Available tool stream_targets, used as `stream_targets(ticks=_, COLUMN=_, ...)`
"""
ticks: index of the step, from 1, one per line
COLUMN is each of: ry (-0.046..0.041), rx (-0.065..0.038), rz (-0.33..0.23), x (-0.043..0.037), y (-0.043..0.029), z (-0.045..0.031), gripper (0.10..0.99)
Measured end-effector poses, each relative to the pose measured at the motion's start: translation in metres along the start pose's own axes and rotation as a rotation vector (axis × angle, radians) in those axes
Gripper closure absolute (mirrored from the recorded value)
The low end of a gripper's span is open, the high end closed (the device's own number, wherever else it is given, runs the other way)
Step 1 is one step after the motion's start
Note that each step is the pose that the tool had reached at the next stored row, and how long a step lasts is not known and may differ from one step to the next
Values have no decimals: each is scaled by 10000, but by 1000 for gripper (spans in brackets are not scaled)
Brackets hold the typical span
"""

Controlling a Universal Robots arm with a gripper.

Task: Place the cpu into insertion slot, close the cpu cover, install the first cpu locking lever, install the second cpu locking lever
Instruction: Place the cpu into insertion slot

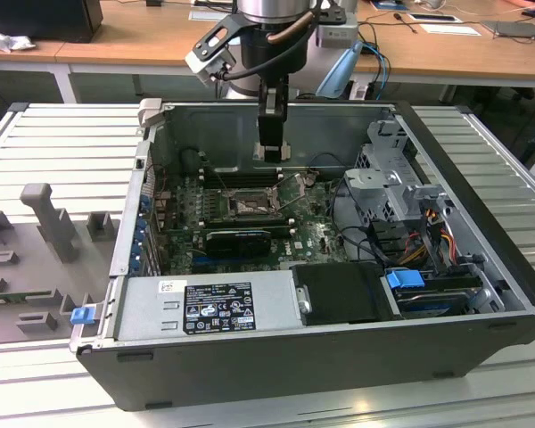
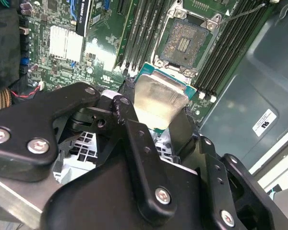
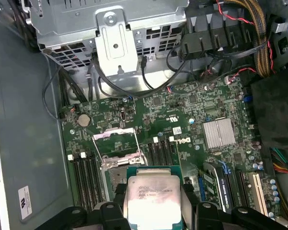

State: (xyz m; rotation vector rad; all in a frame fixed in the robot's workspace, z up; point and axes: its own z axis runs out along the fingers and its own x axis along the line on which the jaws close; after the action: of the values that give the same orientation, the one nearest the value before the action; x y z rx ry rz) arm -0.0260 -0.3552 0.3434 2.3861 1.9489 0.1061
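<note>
Motherboard [image 2: 103,55] below; both wrist views: tool [image 2: 158,114] clamps cpu [image 2: 159,98], seemingly near insertion slot [image 2: 185,43].

The computer case [image 1: 339,367] is lying open on the slatted table [image 1: 62,143], with the motherboard [image 1: 316,236] sitting on its floor. The insertion slot [image 2: 184,42] is lying between two banks of memory slots [image 2: 143,28]. The gripper [image 1: 272,157] is hanging inside the case above the board, holding the cpu [image 3: 152,197] between its fingers, near the slot but apart from it. In the exterior view the power supply [image 1: 209,305] is sitting along the case's near wall and the drive cage [image 1: 394,183] is standing at the exterior view's right.
</note>
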Motion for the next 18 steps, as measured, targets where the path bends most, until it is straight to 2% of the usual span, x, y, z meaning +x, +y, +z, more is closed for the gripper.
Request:
stream_targets(ticks=8, ry=31, rx=7, rz=-227, x=-4, y=-5, z=38, gripper=557)
stream_targets(ticks=18, ry=49, rx=4, rz=-406, x=-6, y=-19, z=204, gripper=557)
